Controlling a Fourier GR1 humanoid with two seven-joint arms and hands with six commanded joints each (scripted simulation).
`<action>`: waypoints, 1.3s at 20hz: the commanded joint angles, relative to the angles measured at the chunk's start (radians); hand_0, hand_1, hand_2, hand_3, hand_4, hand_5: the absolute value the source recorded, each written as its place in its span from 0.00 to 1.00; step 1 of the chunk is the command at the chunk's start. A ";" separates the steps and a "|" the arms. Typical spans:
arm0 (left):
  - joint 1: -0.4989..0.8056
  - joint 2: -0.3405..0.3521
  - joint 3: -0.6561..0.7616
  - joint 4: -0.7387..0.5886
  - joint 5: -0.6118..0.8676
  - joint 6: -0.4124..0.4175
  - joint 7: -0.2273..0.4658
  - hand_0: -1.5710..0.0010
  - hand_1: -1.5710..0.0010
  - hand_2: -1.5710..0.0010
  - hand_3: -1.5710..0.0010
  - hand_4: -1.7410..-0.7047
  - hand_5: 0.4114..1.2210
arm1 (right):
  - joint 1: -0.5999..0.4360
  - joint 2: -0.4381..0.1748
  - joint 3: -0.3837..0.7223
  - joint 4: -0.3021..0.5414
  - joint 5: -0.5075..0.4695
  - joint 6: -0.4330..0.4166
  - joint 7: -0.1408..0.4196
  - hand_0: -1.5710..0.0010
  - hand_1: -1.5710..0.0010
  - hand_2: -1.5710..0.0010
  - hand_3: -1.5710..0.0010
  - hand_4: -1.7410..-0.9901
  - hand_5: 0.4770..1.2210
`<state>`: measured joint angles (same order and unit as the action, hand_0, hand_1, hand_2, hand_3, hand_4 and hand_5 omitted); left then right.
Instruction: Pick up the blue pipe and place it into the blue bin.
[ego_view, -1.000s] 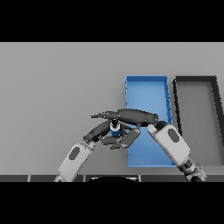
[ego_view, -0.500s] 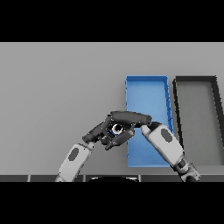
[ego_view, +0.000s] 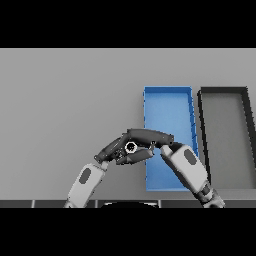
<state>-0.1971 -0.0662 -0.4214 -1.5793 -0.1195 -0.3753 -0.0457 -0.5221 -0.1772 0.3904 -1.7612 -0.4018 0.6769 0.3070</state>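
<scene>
We see the right hand (ego_view: 150, 136) curled over the pipe (ego_view: 131, 147), gripping it just left of the blue bin (ego_view: 167, 92). Left hand (ego_view: 112, 150) touches it too, fingers curled. Dark bin (ego_view: 222, 91) beside, rightward.

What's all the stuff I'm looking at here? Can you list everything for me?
Table: one, grey, fills the view.
Blue bin: one, blue, shallow and rectangular, right of centre on the table.
Black bin: one, black with a grey floor, directly right of the blue bin.
Pipe: one, seen end-on as a small pale ring, colour hard to tell, between the two hands just left of the blue bin.
Left hand: one, dark, on a white and grey arm, at the pipe's left side.
Right hand: one, dark, fingers laid over the pipe from the right.
</scene>
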 joint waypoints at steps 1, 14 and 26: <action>0.013 -0.004 -0.009 -0.001 -0.016 0.008 -0.007 0.08 0.13 0.15 0.33 0.11 1.00 | -0.005 0.012 0.000 0.006 0.020 -0.006 -0.002 0.01 0.01 0.01 0.02 0.33 0.97; 0.004 0.008 0.026 0.028 -0.055 -0.071 0.111 0.95 0.95 0.95 0.96 0.74 0.28 | 0.010 0.077 -0.041 0.002 0.100 0.010 0.009 0.00 0.00 0.00 0.00 0.32 1.00; 0.003 -0.002 0.025 0.033 -0.062 -0.044 0.174 1.00 1.00 1.00 1.00 0.75 0.08 | -0.214 0.088 -0.198 -0.024 -0.272 -0.156 0.285 0.00 0.00 0.00 0.00 0.33 1.00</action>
<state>-0.1941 -0.0683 -0.3962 -1.5464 -0.1813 -0.4192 0.1285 -0.7372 -0.0902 0.1915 -1.7856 -0.6729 0.5215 0.5877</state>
